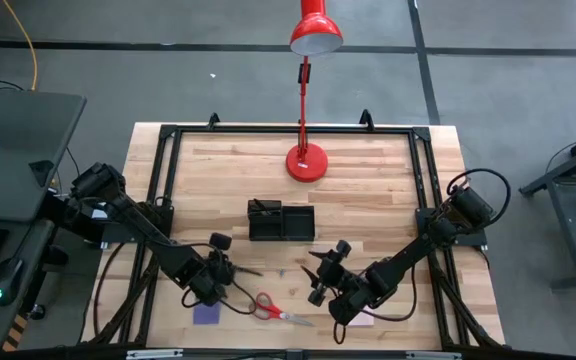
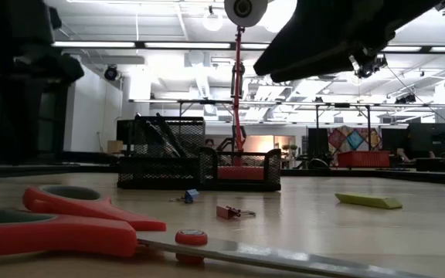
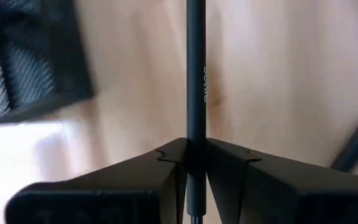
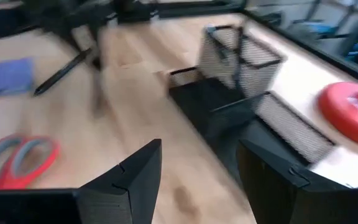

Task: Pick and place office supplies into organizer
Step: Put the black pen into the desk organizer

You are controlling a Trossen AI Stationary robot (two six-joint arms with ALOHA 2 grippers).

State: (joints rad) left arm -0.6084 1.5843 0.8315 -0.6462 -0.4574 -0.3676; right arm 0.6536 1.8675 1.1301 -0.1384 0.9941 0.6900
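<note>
Pinching a black pen, left gripper works below the organizer

Left gripper (image 3: 196, 163) has its fingers pressed together on a thin black pen (image 3: 195, 74), which runs straight up the middle of the left wrist view. In the high view this gripper (image 1: 215, 283) sits in the lower left of the table, just above the purple sticky pad (image 1: 206, 314). Red-handled scissors (image 1: 272, 308) lie at bottom centre. The black organizer (image 1: 280, 221) stands mid-table, below the red lamp (image 1: 307, 160). Right gripper (image 1: 324, 275), lower centre-right, is about half open and holds nothing.
</note>
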